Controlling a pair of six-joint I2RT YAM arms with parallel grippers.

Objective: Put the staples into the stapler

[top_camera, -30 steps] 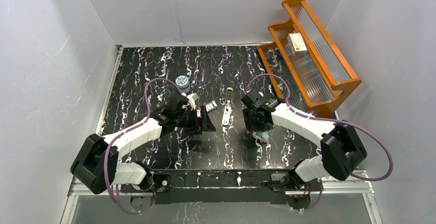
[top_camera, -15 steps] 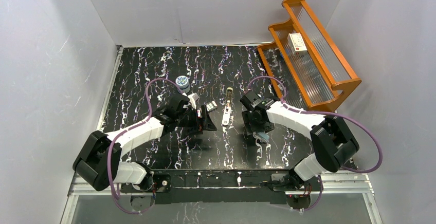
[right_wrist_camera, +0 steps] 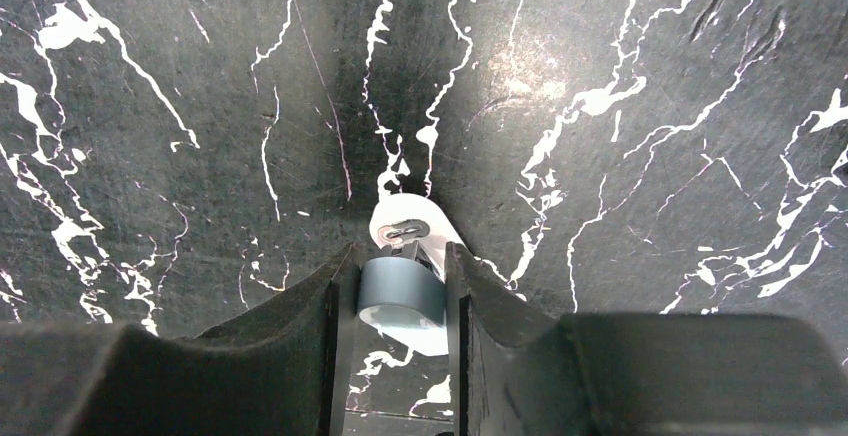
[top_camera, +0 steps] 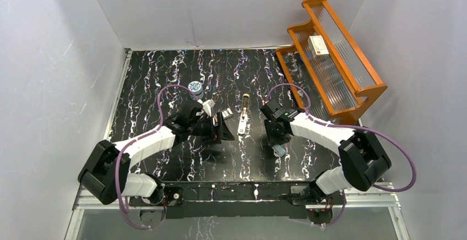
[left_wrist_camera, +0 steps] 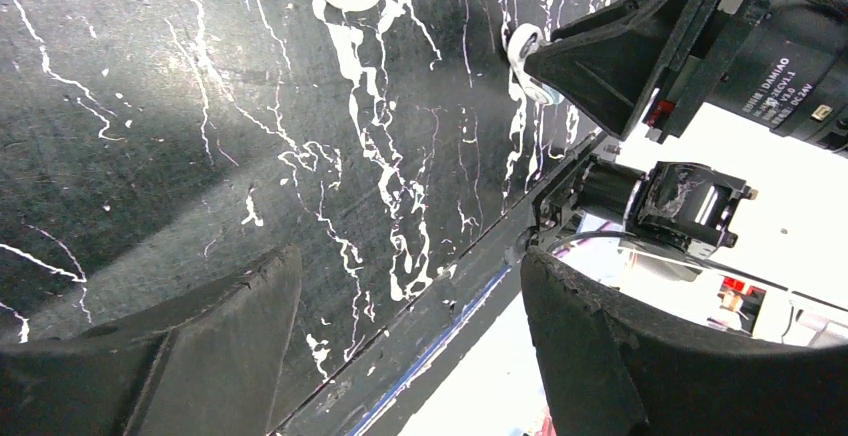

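Overhead, my left gripper [left_wrist_camera: 410, 266] sat low over the black marbled table [top_camera: 154, 80], jaws wide apart, nothing between them. Only bare table showed between the fingers in the left wrist view.

My right gripper [right_wrist_camera: 400, 256] was closed on the light blue stapler [right_wrist_camera: 402, 291]. Both fingers pressed its sides; its white end poked out past the fingertips. It looked down near the table surface, but I could not tell whether it touched.

The stapler [top_camera: 243, 118], slim and cream, lay on the table between my two grippers, long axis running away from my bases. Neither gripper touched it. Its near end sat just beside my left fingers.

The staples [top_camera: 226, 113], in their small grey tray, lay just left of the stapler, close to my left gripper's far side. Too small from above to say if anything touched them.

A round blue-and-white tin [top_camera: 195, 87] stood farther back on the left. A white box [top_camera: 318, 44] rested on the wooden rack [top_camera: 370, 88] at the far right, well apart from both arms.
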